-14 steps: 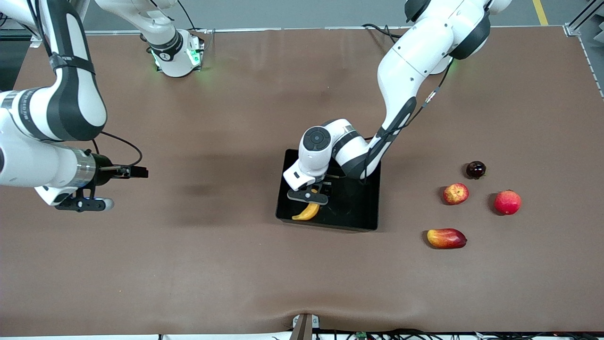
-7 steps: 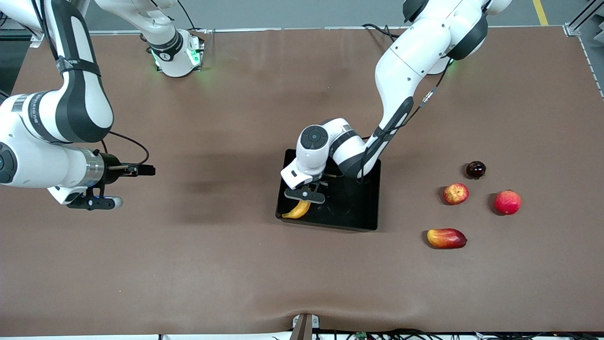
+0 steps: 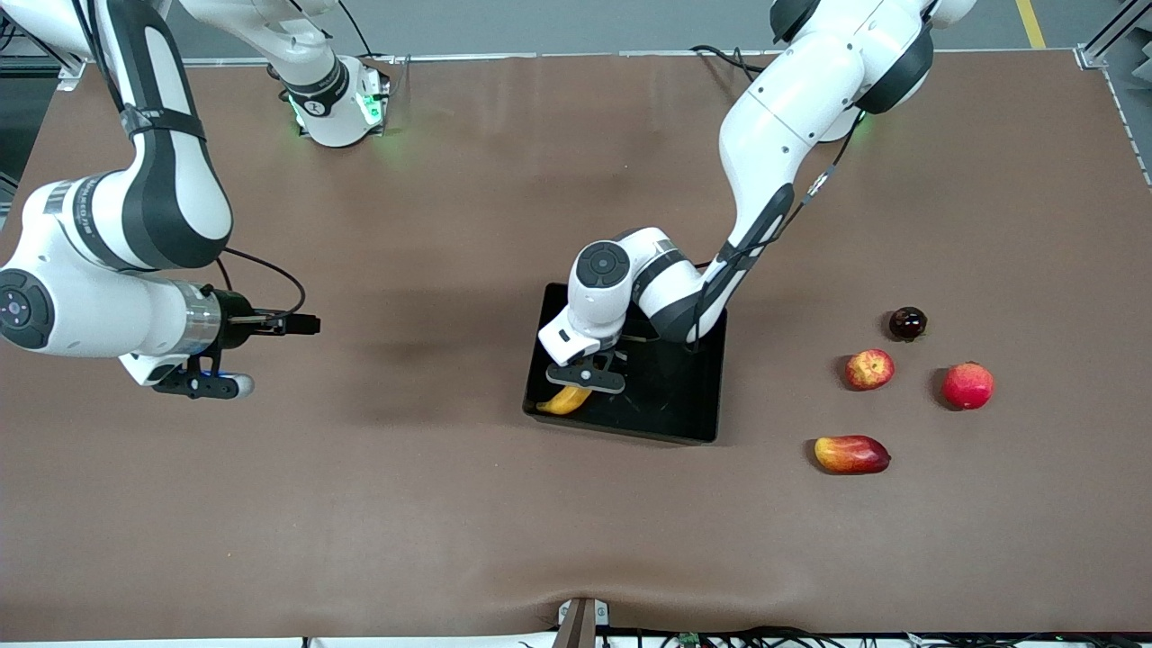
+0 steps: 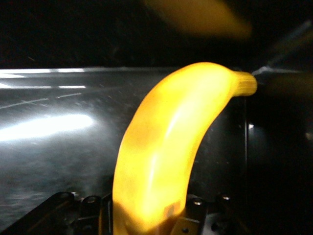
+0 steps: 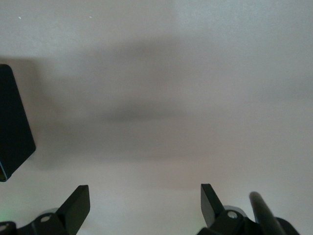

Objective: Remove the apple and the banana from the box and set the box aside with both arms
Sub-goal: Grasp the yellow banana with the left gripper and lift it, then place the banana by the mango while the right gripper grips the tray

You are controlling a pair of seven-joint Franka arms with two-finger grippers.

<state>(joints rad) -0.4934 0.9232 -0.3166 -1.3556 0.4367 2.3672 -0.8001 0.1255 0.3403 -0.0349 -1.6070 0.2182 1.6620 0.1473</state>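
Observation:
The yellow banana (image 3: 564, 401) is in my left gripper (image 3: 585, 378), which is shut on it low inside the black box (image 3: 675, 400), at the corner nearest the camera toward the right arm's end. In the left wrist view the banana (image 4: 171, 147) curves away from the gripper (image 4: 146, 215) over the glossy box floor (image 4: 49, 147). The small red-and-yellow apple (image 3: 869, 369) lies on the table toward the left arm's end. My right gripper (image 3: 193, 385) is open and empty over bare table; in its wrist view (image 5: 144, 200) a corner of the box (image 5: 14, 122) shows.
Near the apple lie a plain red round fruit (image 3: 968, 385), an oblong red-and-yellow fruit (image 3: 851, 454) nearer the camera, and a small dark fruit (image 3: 907, 322) farther from it. Brown mat covers the table.
My left gripper has closed on the banana in the box's corner at the right arm's end. My right arm has moved toward the middle of the table.

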